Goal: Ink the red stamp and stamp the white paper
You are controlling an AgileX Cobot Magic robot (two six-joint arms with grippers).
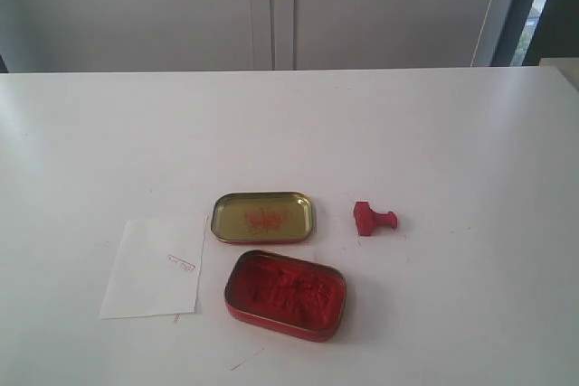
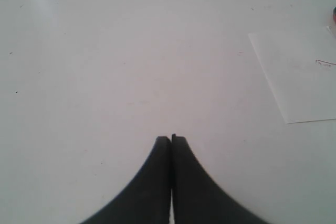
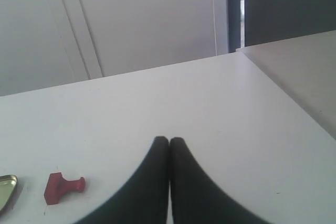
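Note:
The red stamp (image 1: 373, 219) lies on its side on the white table, right of the tins; the right wrist view also catches the red stamp (image 3: 62, 187). The white paper (image 1: 154, 268) with a faint red mark lies flat at the left, and a corner of the white paper (image 2: 302, 74) shows in the left wrist view. My left gripper (image 2: 171, 139) is shut, empty, over bare table away from the paper. My right gripper (image 3: 168, 140) is shut and empty, apart from the stamp. Neither arm appears in the exterior view.
An open red tin of ink paste (image 1: 286, 294) sits near the front, between paper and stamp. Its gold-lined lid (image 1: 262, 217) lies just behind it, and an edge of the lid (image 3: 6, 190) shows in the right wrist view. The table's far edge (image 1: 289, 70) meets a grey wall.

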